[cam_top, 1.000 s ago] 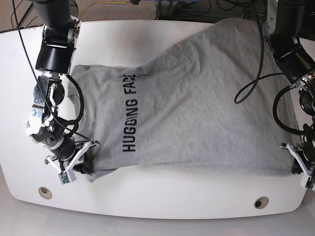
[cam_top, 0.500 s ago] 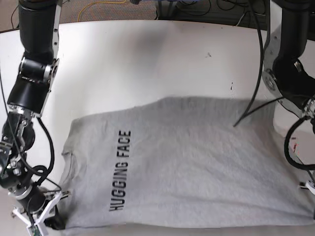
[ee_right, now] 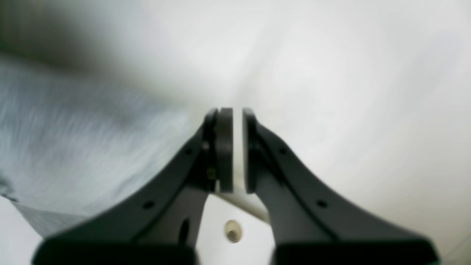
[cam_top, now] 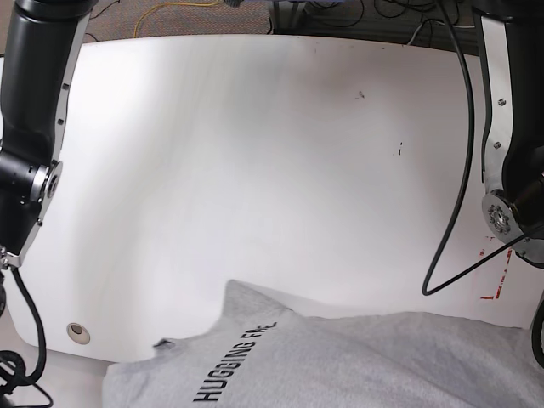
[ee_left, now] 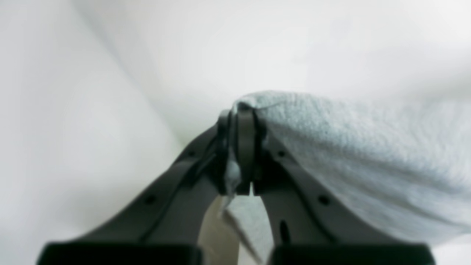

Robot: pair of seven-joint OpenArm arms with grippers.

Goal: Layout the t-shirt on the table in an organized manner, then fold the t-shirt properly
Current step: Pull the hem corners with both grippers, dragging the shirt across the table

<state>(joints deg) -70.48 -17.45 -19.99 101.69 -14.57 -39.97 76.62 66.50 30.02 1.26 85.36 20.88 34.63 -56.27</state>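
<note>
The grey t-shirt (cam_top: 340,365) with black lettering hangs in the air at the near edge of the white table (cam_top: 255,170), partly cut off by the bottom of the base view. In the left wrist view my left gripper (ee_left: 241,110) is shut on a fold of the t-shirt (ee_left: 349,154), which trails off to its right. The right wrist view shows my right gripper (ee_right: 232,110) shut to a thin slit with no cloth visible in it. The blurred t-shirt (ee_right: 73,140) lies to its left. Both grippers are out of the base view.
A round grommet hole (cam_top: 78,331) sits near the table's front left corner and another shows under the right gripper as a hole (ee_right: 232,231). A red mark (cam_top: 497,280) lies at the right edge. The arms (cam_top: 30,127) (cam_top: 510,127) flank the table. Cables (cam_top: 340,13) run behind it.
The t-shirt has been lifted high over the table and toward the camera. Both arms moved toward the camera and their grippers left the base view.
</note>
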